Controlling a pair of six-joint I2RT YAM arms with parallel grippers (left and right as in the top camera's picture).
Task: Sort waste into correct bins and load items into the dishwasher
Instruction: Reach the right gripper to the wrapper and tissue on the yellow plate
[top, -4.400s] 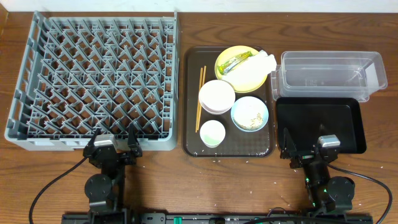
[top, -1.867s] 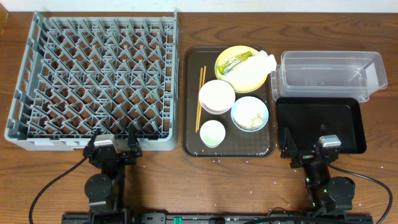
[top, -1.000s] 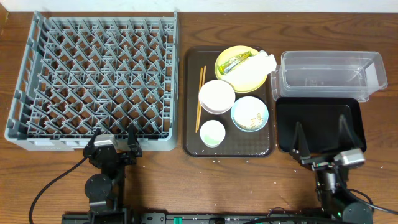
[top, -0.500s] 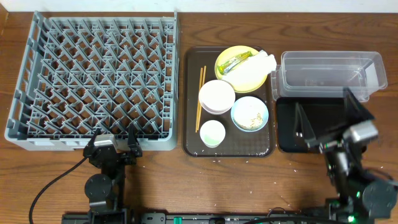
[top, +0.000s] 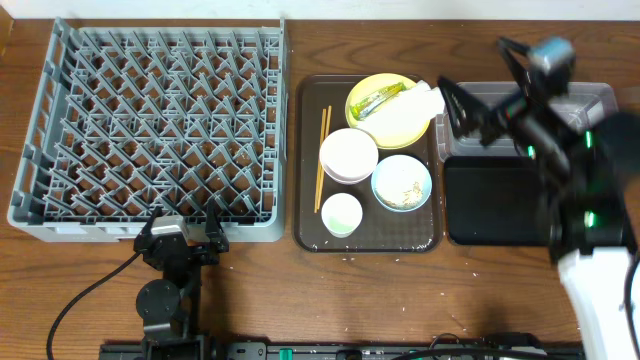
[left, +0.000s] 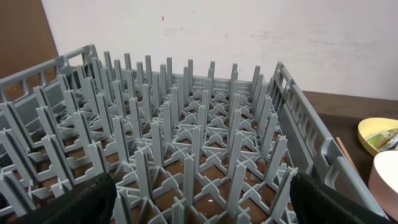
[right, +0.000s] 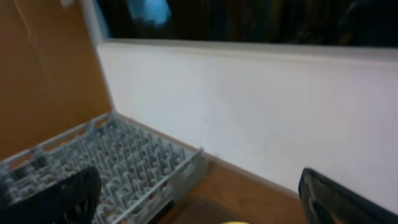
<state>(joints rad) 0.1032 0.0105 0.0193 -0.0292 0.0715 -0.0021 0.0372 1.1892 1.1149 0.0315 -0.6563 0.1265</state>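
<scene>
The grey dish rack (top: 150, 130) fills the left of the table. It also shows in the left wrist view (left: 199, 143) and, blurred, in the right wrist view (right: 106, 162). On the brown tray (top: 310, 235) are the yellow plate (top: 395, 125) with the yellow-green sachet (top: 380, 100) and white napkin (top: 425, 100), white bowl (top: 348, 155), light-blue bowl (top: 401, 183) holding rice scraps, white cup (top: 341, 214) and chopsticks (top: 322, 158). My right gripper (top: 485, 90) is open, raised over the clear tub (top: 590, 115) beside the plate. My left gripper (top: 182, 235) is open at the rack's front edge.
The black tray (top: 500, 200) lies in front of the clear tub, partly hidden by my right arm. The left wrist view shows the plate's edge (left: 379, 134) and white bowl (left: 388, 177) at far right. A white wall stands behind the table.
My right arm has risen from the table's front edge and swung back over the black tray to the clear tub, still open. The left arm has not moved.
</scene>
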